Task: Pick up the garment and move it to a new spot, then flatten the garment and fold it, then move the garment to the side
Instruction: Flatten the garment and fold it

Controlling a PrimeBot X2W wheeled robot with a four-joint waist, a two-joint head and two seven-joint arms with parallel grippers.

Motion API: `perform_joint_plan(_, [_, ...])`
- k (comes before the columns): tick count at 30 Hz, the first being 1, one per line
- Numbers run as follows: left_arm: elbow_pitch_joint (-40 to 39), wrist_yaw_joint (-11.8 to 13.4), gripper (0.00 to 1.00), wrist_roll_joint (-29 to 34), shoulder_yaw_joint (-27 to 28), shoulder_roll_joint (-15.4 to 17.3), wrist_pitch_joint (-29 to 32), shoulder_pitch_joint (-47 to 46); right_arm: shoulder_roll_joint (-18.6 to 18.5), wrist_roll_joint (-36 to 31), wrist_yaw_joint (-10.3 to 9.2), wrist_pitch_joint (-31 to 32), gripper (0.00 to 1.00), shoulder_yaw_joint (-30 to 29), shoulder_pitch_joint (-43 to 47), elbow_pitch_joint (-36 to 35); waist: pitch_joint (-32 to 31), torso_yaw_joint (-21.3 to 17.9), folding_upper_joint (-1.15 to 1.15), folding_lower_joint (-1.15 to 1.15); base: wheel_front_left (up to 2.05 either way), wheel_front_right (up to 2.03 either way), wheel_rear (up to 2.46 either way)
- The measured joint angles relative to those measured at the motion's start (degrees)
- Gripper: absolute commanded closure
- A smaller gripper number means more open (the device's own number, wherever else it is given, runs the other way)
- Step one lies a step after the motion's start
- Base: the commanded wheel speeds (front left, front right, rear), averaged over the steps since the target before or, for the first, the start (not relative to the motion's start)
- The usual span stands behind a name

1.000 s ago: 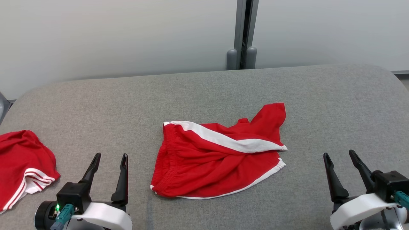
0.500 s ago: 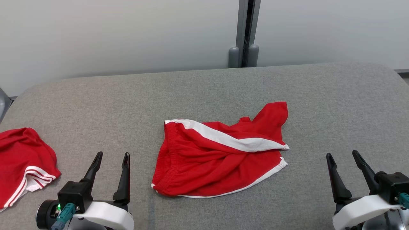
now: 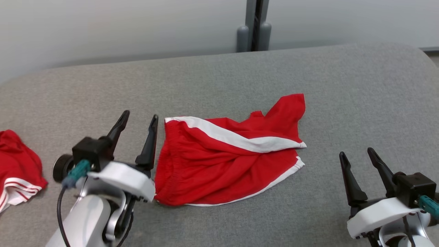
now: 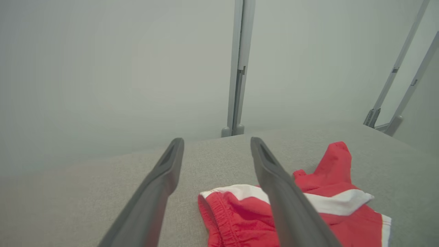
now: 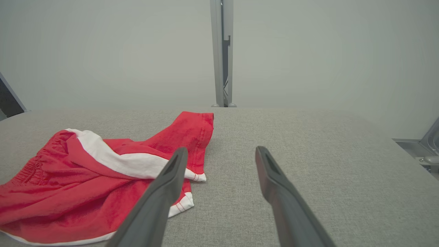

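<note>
Garment (image 3: pixel 226 161): one pair of red shorts with a white side band and white hem trim. It lies crumpled on the grey padded table (image 3: pixel 219 75), just to the right of the left gripper (image 3: pixel 140 116) and well to the left of the right gripper (image 3: pixel 356 152). The elastic waistband faces the left gripper, whose inner finger stands just beside the waistband edge (whether it touches the cloth cannot be told). One leg is turned up towards the far side of the table, beyond the fingertips of both grippers.

There are two grippers, each with two long dark fingers. The left gripper's jaws are spread wide with nothing between them. In the head view its white wrist housing hides the near corner of the shorts. In the left wrist view its right-hand finger crosses in front of the shorts and covers part of the white band. The right gripper is likewise spread wide and empty, with bare table under it. In the right wrist view its left-hand finger covers part of the hem corner.

A second red garment (image 3: pixel 17 168), with thin white stripes, lies well out on the left gripper's outer side. It is cut off by the picture edge, so what kind of garment it is cannot be made out. Past the fingertips stands a pale wall with one grey double post (image 3: pixel 253 31), its top cut off.
</note>
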Motion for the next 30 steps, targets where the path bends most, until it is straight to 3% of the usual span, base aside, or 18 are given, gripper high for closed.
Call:
perform_joint_plan(5, [8.44, -5.32, 0.00, -3.93, -0.98, -1.57, 4.56, -7.33, 0.09, 0.04, 0.00, -0.58, 0.00, 1.23, -1.98, 0.68, 2.57, -2.05, 0.00, 0.00, 0.00, 0.00, 0.00])
perform_joint_plan(9, [20.06, -9.83, 0.00, -8.23, -1.45, -2.90, 10.84, -13.44, 0.20, 0.58, 0.00, -1.89, 0.00, 2.57, -3.67, 2.29, 5.27, -4.30, 0.00, 0.00, 0.00, 0.00, 0.00])
perform_joint_plan(14, [29.92, -12.37, 0.00, -11.66, -0.53, -3.27, 15.61, -18.92, 0.31, 1.05, 0.00, -3.04, 0.00, 3.37, -5.27, 3.86, 7.78, -6.19, 0.00, 0.00, 0.00, 0.00, 0.00])
perform_joint_plan(23, [39.67, -14.04, 0.00, -15.48, 1.56, -4.31, 17.60, -24.27, 0.45, 1.19, 0.00, -4.47, 0.00, 3.83, -6.88, 6.06, 9.62, -7.32, 0.00, 0.00, 0.00, 0.00, 0.00])
perform_joint_plan(24, [40.47, -14.14, 0.12, -16.08, 1.86, -4.48, 17.66, -24.54, 0.47, 1.19, 0.00, -4.55, 0.00, 3.91, -7.04, 6.21, 9.60, -7.32, 0.00, 0.00, 0.00, 0.00, 0.00])
perform_joint_plan(25, [41.28, -14.46, 0.44, -16.67, 1.96, -4.68, 18.17, -24.66, 0.48, 1.20, 0.00, -4.57, 0.00, 4.04, -7.25, 6.37, 9.56, -7.34, 0.00, 0.00, 0.00, 0.00, 0.00])
perform_joint_plan(26, [42.07, -14.86, 0.66, -17.40, 2.04, -4.99, 18.93, -24.66, 0.49, 1.21, 0.00, -4.70, 0.00, 4.15, -7.43, 6.48, 9.53, -7.37, 0.00, 0.00, 0.00, 0.00, 0.00])
perform_joint_plan(27, [42.75, -15.28, 0.95, -18.19, 2.09, -5.44, 19.48, -24.65, 0.49, 1.23, 0.00, -4.71, 0.00, 4.19, -7.59, 6.59, 9.50, -7.38, 0.00, 0.00, 0.00, 0.00, 0.00])
perform_joint_plan(28, [43.35, -15.53, 1.00, -18.42, 1.87, -5.79, 20.12, -24.66, 0.52, 1.27, 0.00, -4.81, 0.00, 4.17, -7.73, 6.70, 9.46, -7.36, 0.00, 0.00, 0.00, 0.00, 0.00])
perform_joint_plan(30, [44.20, -16.06, 1.00, -19.80, 1.80, -6.36, 21.32, -24.62, 0.51, 1.27, 0.00, -4.88, 0.00, 4.12, -7.84, 6.82, 9.46, -7.31, 0.00, 0.00, 0.00, 0.00, 0.00])
